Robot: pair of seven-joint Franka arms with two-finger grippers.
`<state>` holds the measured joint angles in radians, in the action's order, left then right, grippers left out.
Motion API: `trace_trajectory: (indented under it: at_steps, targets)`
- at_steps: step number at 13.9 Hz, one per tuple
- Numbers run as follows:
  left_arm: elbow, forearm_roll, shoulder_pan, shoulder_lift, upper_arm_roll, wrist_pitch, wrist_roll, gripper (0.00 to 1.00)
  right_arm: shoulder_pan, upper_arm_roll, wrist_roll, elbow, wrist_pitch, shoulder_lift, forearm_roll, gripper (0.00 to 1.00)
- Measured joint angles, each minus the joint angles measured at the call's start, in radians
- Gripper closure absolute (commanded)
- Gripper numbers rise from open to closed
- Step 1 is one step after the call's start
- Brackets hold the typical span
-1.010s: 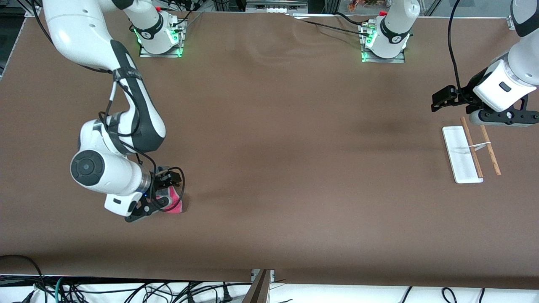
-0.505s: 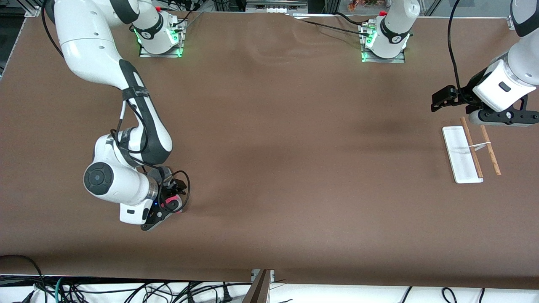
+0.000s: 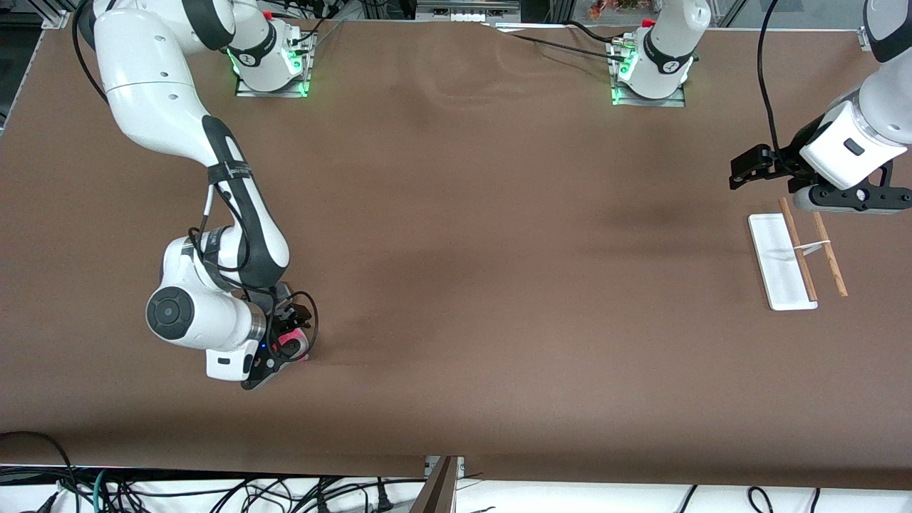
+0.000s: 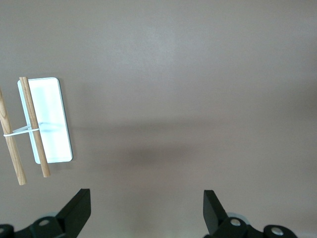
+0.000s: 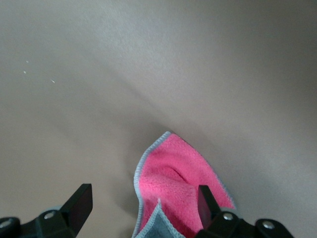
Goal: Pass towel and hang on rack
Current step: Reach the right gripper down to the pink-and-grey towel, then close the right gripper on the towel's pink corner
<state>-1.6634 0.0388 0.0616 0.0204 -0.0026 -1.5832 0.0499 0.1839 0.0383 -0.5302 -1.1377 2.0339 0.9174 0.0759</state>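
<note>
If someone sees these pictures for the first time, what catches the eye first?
The pink towel on the brown table, at the right arm's end, with the open right gripper still above it. At the left arm's end stands the white rack, with the open left gripper waiting above the table beside it.

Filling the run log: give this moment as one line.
right gripper: open, above towel on table | left gripper: open, waiting beside rack | towel: not yet lifted
</note>
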Motion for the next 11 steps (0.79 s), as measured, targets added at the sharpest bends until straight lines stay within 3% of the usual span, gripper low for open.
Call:
trace_trajectory:
  at_steps: [11]
  targets:
    - [0.000,0.000,0.000,0.004,0.001,0.000,0.000,0.00,-0.029,0.000,-0.010,-0.026,-0.024,0.012,0.060,0.26]
